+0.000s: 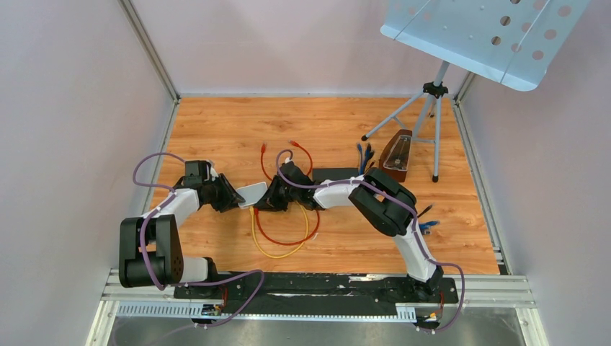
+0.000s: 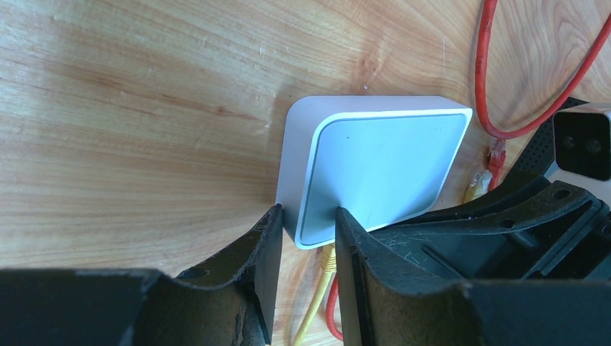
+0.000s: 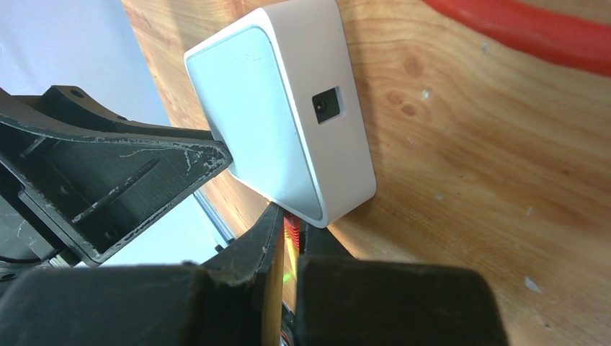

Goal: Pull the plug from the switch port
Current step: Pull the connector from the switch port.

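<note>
One wooden bench [image 1: 216,130] carries one switch [image 2: 375,166], one yellow cable [image 2: 310,317] and red cable [image 2: 483,72]. Two grippers act on the switch. The switch is a white rectangular box with rounded corners and a pale top face. The left gripper [image 2: 306,227] pinches one corner of it. The right gripper [image 3: 288,220], opposite, is clamped on one plug [image 3: 292,231] at the switch edge nearest its fingers.

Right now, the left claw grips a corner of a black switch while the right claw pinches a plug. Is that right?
No. The left wrist view shows the switch is white, not black. The left claw does grip its corner, and the right claw pinches a plug.
</note>
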Robot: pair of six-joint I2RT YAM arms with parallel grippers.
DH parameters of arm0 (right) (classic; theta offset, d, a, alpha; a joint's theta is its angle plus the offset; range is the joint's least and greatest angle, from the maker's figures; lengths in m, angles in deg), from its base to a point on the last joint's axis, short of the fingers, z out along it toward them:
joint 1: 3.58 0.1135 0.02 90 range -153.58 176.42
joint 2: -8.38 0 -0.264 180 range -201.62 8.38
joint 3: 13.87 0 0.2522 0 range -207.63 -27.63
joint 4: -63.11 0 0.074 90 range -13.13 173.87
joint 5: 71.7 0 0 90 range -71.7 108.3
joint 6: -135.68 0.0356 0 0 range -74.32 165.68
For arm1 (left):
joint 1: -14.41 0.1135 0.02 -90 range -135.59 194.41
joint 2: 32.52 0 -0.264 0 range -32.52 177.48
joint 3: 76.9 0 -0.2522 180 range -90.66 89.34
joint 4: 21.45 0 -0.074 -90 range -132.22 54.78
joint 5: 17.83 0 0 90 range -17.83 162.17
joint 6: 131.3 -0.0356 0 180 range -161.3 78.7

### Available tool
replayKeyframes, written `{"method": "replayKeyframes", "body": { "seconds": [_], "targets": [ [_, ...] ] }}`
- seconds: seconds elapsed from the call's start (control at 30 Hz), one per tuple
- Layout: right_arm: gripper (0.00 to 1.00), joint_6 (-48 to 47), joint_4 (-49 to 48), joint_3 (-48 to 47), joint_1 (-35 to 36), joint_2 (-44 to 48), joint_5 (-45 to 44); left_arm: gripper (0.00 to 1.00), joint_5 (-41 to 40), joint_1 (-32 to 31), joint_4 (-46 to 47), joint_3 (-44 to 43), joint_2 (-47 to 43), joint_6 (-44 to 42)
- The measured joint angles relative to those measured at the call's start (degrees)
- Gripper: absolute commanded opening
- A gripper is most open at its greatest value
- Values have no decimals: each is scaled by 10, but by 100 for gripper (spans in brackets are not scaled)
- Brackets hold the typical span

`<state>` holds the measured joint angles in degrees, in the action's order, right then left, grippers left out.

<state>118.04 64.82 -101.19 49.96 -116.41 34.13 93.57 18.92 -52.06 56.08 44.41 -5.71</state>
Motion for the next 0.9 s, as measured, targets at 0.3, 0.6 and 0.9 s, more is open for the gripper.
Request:
{"method": "replayKeyframes", "body": {
  "seconds": [0.3,0.6,0.9],
  "targets": [
    [0,-14,-49,24,-2,0,10,39,1,0,0,2,-1,3],
    [0,-5,-146,78,-6,1,27,36,9,-1,-7,2,-2,5],
    [22,3,-144,78,-11,1,28,34,10,-2,-9,2,-4,5]
  ]
}}
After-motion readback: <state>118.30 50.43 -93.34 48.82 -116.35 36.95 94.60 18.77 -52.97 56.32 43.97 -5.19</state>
